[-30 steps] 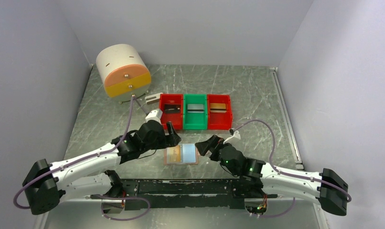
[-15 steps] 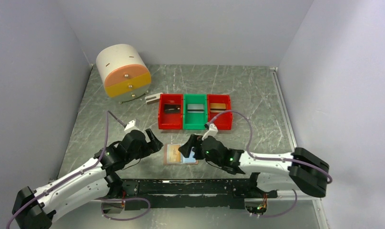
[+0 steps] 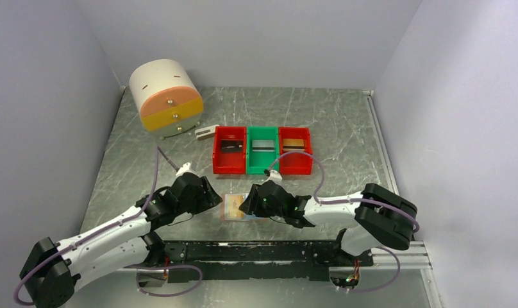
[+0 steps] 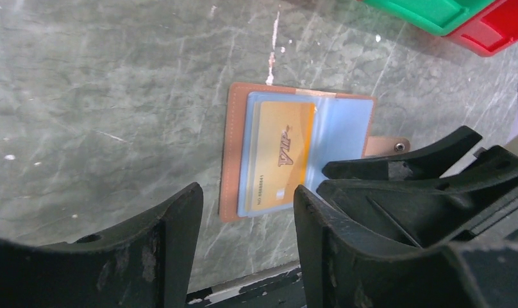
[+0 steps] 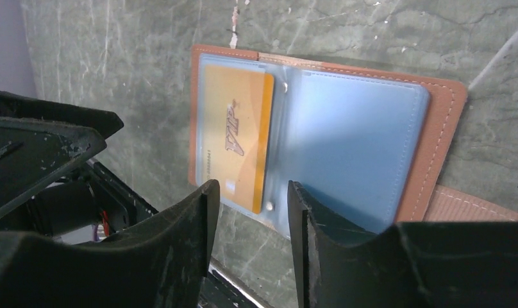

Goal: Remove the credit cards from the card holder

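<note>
Item: card holder (image 4: pixel 340 138), tan, lying opened flat on the table (image 3: pixel 346 128) with its pale blue clear pockets facing up and its strap tab (image 4: pixel 388 146) sticking out at one short edge. Contents: one yellow-orange card (image 4: pixel 283 157), lettered face up, seated in the pocket on the half away from the tab; the pocket on the tab half looked empty. Left gripper (image 4: pixel 243 205): hung just beside the holder's card half, jaws set wide apart, nothing between them. Right gripper (image 5: pixel 250 192): poised over the holder's tab half, jaws parted by a narrower gap, nothing gripped; whether a finger touched the leather could not be told. Beyond the holder, away from the arm bases: a row of three bins (image 3: pixel 263 158), red, green, red, each apparently holding a flat card. Further beyond and towards the left arm's side: a small grey-white block (image 3: pixel 206 132) and a round drawer unit (image 3: pixel 165 96). Step in hand, as judged: approach for drawing out the last card. The next move would call for one gripper to pin the holder while the other pinched the card's exposed edge and slid it out. The overhead view showed bins and both arms but hid most of the holder; the wrist views alone showed the card and pockets plainly.
</note>
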Robot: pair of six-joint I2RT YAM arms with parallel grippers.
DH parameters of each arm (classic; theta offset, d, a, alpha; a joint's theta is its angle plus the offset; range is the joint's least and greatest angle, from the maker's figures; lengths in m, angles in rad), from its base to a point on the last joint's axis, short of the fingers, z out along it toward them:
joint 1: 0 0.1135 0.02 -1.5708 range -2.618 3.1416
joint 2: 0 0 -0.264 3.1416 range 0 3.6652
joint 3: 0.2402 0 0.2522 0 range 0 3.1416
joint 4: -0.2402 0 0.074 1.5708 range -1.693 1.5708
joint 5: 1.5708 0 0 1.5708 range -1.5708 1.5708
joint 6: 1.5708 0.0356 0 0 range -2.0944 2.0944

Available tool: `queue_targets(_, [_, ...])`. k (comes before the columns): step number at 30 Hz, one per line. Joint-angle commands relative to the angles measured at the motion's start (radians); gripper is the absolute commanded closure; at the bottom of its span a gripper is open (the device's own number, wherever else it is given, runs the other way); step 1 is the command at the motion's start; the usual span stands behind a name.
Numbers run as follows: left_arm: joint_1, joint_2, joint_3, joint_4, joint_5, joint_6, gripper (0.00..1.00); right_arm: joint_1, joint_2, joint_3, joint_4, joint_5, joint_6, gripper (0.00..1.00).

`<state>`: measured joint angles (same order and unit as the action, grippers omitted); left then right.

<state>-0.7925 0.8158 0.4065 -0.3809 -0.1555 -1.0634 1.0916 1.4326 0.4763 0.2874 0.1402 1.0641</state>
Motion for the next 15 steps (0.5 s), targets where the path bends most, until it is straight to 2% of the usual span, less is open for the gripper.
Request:
queue_targets(1, [0.006, 0.033, -0.011, 0.107, 0.07, 0.004, 0.42, -0.029, 0.017, 0.001, 0.027, -0.049, 0.01, 0.54])
queue_targets(10, [0.006, 0.101, -0.015, 0.231, 0.142, 0.02, 0.51, -0.065, 0.052, 0.01, 0.069, -0.12, -0.016, 0.62])
queue_targets(15, [0.006, 0.154, -0.002, 0.258, 0.168, 0.028, 0.5, -0.071, 0.103, 0.022, 0.087, -0.153, -0.018, 0.65])
